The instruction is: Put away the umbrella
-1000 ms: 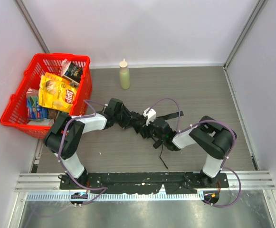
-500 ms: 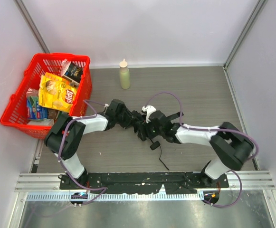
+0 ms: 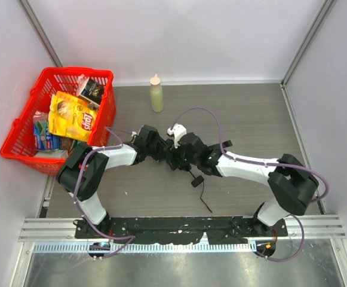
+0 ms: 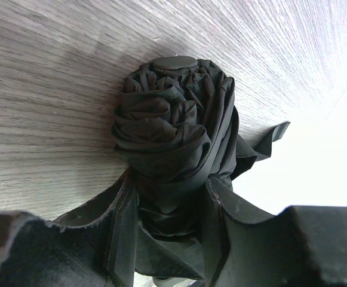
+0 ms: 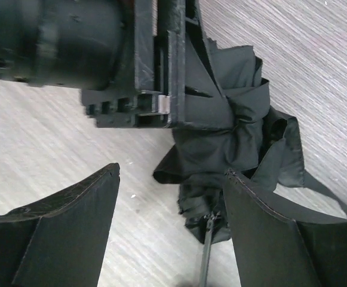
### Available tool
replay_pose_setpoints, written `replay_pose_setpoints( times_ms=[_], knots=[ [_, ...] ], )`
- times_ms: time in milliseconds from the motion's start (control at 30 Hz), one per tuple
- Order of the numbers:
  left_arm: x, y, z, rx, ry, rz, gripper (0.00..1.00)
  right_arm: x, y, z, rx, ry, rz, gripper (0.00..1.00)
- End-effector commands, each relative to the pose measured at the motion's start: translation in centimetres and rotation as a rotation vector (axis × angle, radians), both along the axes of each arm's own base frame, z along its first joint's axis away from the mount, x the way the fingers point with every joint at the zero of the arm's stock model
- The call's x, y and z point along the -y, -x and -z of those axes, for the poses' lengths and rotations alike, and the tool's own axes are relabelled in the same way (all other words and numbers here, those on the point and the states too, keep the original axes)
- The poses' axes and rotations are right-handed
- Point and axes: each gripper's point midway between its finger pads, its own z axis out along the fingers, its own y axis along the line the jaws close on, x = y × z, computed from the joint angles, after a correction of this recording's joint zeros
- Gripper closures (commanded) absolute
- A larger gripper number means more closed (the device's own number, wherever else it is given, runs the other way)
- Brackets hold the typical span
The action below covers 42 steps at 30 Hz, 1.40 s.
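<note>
Gray wooden table top (image 3: 251,107) sits inside plain white walls, and both arms reach to its middle. That is where the black cloth folding umbrella (image 4: 173,137) lies, all bunched up and flat on the wood. The left gripper (image 4: 170,197) is clamped on the umbrella, with one finger pressed on each side of the crumpled cloth. The round black cap at the tip shows at the top of the bundle in the left wrist view. The right gripper (image 5: 172,173) is just beside it with its two fingers wide apart and holding nothing; the cloth lies in front of them. A thin black shaft runs from the bundle toward the arm bases and ends at the small black handle (image 3: 196,180), and a thin black wrist strap (image 3: 204,200) trails on from it. A red plastic basket (image 3: 18,134) full of snack bags stands at the far left. A pale squeeze bottle (image 3: 156,95) stands upright by the back wall.
</note>
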Motion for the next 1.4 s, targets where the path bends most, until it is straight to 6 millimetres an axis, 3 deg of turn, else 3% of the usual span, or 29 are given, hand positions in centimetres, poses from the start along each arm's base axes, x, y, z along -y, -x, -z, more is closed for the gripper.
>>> replay_pose_setpoints(
  times_ms=[0, 267, 367, 500, 567, 733, 800, 900, 967, 1000, 1200, 1367],
  knots=[
    [-7.2, 7.0, 9.2, -0.287, -0.353, -0.033, 1.00, -0.4, -3.0, -0.1, 0.154, 0.056, 0.006, 0.26],
    [-6.8, 7.1, 9.1, -0.285, -0.333, -0.039, 1.00, 1.2, -4.6, 5.3, 0.159, 0.163, 0.113, 0.32],
    [-6.6, 7.2, 8.9, -0.280, -0.322, -0.038, 1.00, 3.2, -3.7, 8.5, 0.124, 0.199, 0.164, 0.36],
    [-6.4, 7.1, 8.4, -0.269, -0.305, -0.036, 1.00, 3.2, -2.8, 11.2, 0.090, 0.163, 0.158, 0.37],
    [-6.5, 7.0, 8.3, -0.264, -0.304, -0.037, 1.00, 3.4, -2.5, 11.8, 0.085, 0.148, 0.168, 0.46],
    [-6.5, 6.9, 7.8, -0.242, -0.306, -0.032, 1.00, 3.1, -1.4, 12.6, 0.042, 0.125, 0.118, 0.98],
    [-6.3, 6.6, 7.3, -0.216, -0.299, -0.021, 1.00, 2.9, -0.6, 13.2, 0.001, 0.105, 0.086, 0.99],
    [-6.1, 6.1, 6.5, -0.164, -0.274, -0.016, 0.55, 1.4, 0.5, 12.6, -0.062, -0.017, 0.012, 0.99],
    [-6.3, 6.0, 6.4, -0.155, -0.282, -0.019, 0.40, 0.7, 1.3, 11.8, -0.118, -0.116, -0.027, 0.99],
    [-6.5, 6.0, 6.4, -0.155, -0.294, -0.017, 0.36, 0.0, 2.0, 11.0, -0.160, -0.198, -0.055, 0.99],
    [-7.3, 6.7, 7.5, -0.176, -0.338, -0.016, 0.28, -1.0, 2.2, 8.8, -0.315, -0.399, -0.076, 0.99],
    [-7.5, 6.3, 8.5, -0.177, -0.371, -0.023, 0.34, -2.4, 2.8, 6.7, -0.441, -0.555, -0.136, 0.99]
  ],
)
